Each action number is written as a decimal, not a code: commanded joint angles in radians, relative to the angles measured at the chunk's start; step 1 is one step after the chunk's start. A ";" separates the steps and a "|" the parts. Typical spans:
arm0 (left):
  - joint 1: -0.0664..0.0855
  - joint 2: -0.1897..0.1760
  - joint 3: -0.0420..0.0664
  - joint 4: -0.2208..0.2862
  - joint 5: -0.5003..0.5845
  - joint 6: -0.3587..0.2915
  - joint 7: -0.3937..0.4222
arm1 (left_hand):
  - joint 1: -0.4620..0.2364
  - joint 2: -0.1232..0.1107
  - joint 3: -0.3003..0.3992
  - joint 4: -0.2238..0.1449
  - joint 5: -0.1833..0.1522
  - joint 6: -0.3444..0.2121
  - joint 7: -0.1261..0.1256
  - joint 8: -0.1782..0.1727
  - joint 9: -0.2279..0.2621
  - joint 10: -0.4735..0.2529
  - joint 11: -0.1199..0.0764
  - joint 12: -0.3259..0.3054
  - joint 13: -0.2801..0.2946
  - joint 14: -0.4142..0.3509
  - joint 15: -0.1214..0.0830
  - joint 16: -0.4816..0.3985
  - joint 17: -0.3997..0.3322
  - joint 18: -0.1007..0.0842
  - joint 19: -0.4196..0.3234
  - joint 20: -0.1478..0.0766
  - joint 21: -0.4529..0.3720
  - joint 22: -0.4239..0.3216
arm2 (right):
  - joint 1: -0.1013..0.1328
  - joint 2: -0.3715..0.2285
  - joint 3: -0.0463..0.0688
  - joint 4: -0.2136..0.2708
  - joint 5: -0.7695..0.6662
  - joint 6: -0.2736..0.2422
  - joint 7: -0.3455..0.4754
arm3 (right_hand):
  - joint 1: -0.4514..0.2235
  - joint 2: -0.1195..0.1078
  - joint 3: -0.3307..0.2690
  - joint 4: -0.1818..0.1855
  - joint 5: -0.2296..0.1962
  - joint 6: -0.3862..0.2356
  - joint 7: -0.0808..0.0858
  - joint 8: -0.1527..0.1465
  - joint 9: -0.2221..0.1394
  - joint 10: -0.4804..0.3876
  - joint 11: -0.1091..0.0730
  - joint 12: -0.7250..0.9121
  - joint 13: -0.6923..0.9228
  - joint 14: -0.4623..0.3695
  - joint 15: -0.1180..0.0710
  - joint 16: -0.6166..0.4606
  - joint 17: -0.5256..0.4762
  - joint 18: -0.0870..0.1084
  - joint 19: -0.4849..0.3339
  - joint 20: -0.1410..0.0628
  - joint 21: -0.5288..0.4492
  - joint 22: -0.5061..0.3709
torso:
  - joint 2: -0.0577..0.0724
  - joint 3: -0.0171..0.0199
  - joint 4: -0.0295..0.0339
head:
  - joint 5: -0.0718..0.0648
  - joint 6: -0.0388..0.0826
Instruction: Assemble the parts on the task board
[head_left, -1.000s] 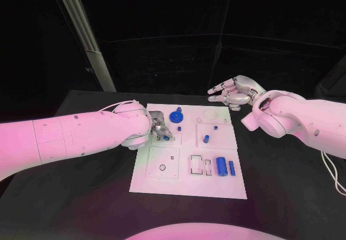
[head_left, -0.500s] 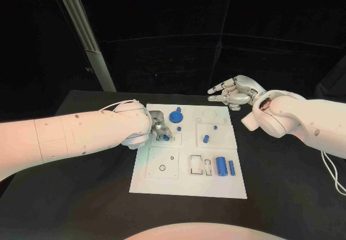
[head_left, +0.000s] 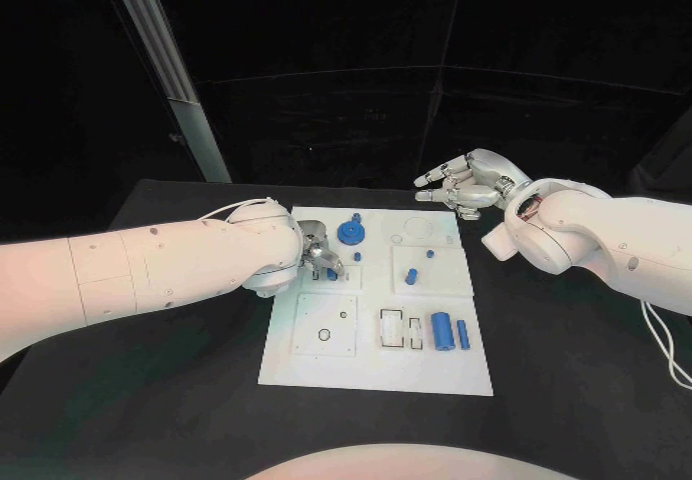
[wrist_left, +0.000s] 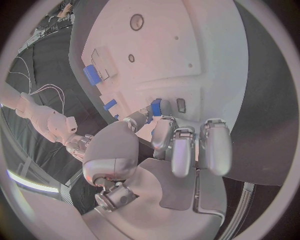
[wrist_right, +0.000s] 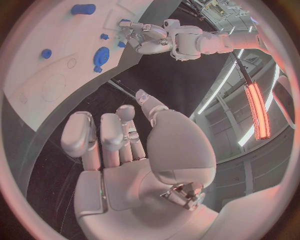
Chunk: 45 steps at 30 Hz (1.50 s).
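The task board (head_left: 378, 355) lies on your bench, your left hand (head_left: 319, 262) pinches a small blue part (wrist_left: 155, 107) over it, your right hand (head_left: 462, 185) hangs empty, fingers apart

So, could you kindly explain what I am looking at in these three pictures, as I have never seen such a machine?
It is a robot with two white arms ending in silver hands, at a black table. One picture looks down from its head; the two round ones come from cameras at each wrist. On the table lies a white board with small blue parts, such as a gear and a cylinder. The left hand is down on the board, pinching a small blue piece at its fingertips. The right hand hovers beyond the board's far edge, open and holding nothing.
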 joint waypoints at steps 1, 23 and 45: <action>0.000 0.003 0.000 0.001 0.009 0.014 0.000 | -0.023 -0.004 -0.011 0.025 -0.038 0.010 0.001 0.004 -0.004 0.000 -0.003 0.000 0.071 0.099 -0.004 0.005 0.236 -0.010 0.007 0.001 0.006 0.054 | 0.002 0.000 0.001 0.003 -0.001 0.005 0.002 | -0.010 0.001 0.000 -0.004 0.005 -0.001 0.000 -0.001 0.001 0.000 0.000 -0.003 -0.001 0.009 0.000 -0.005 -0.001 0.014 0.000 -0.003 -0.003 -0.001 | -0.001 -0.0002 0.0008 | 0.000 0.000; 0.000 0.001 0.000 -0.005 0.009 -0.020 0.006 | -0.082 -0.059 -0.093 0.151 -0.118 0.023 0.000 0.016 -0.020 0.004 -0.004 0.001 0.073 0.099 -0.006 0.007 0.237 -0.012 0.011 -0.001 0.008 0.063 | 0.002 0.002 0.001 0.000 -0.001 0.008 0.001 | -0.013 0.001 -0.001 -0.003 0.005 -0.001 0.000 -0.001 0.001 -0.001 0.000 -0.005 -0.003 0.009 0.000 -0.007 -0.003 0.014 -0.001 -0.003 -0.005 -0.003 | 0.000 -0.0004 0.0008 | -0.001 0.003; 0.090 -0.084 0.072 -0.037 0.145 0.127 0.025 | 0.046 -0.151 -0.143 0.230 -0.117 -0.076 0.033 -0.048 -0.082 -0.026 0.020 -0.062 0.050 0.091 0.012 -0.017 0.207 -0.006 -0.005 0.012 -0.012 0.041 | 0.002 0.008 0.000 -0.016 -0.001 0.010 0.002 | -0.014 0.001 -0.001 -0.003 0.005 -0.001 0.000 -0.001 0.001 -0.001 0.000 -0.007 -0.005 0.008 0.000 -0.009 -0.005 0.015 -0.001 -0.003 -0.006 -0.005 | 0.000 -0.0004 -0.0001 | 0.001 0.013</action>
